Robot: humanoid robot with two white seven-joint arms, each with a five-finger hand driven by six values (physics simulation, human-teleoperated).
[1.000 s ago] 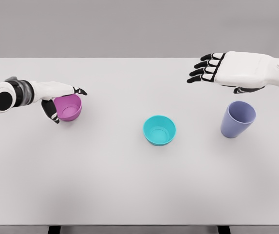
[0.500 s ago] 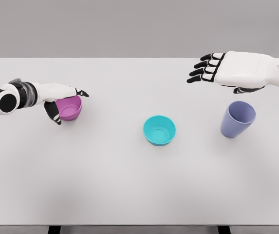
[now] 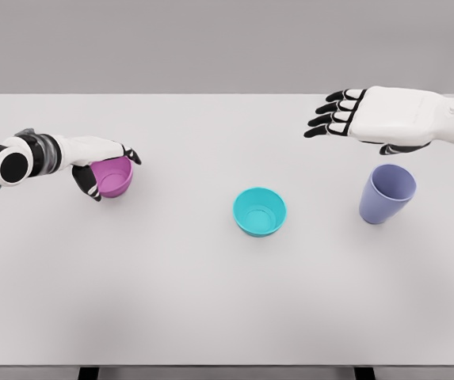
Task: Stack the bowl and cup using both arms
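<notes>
Pink bowl (image 3: 114, 176) in the left hand's (image 3: 93, 162) grasp at the bench's (image 3: 211, 301) left side; teal bowl and purple cup stand free.
Left hand: fingers curl over the pink bowl's rim, thumb against its near outer wall; bowl appears to sit on the bench. Teal bowl (image 3: 260, 211) upright near the centre, well apart from both hands. Right hand (image 3: 373, 117) hovers flat, fingers spread, holding nothing, above and just behind the purple cup (image 3: 387, 194), which stands upright at right.
</notes>
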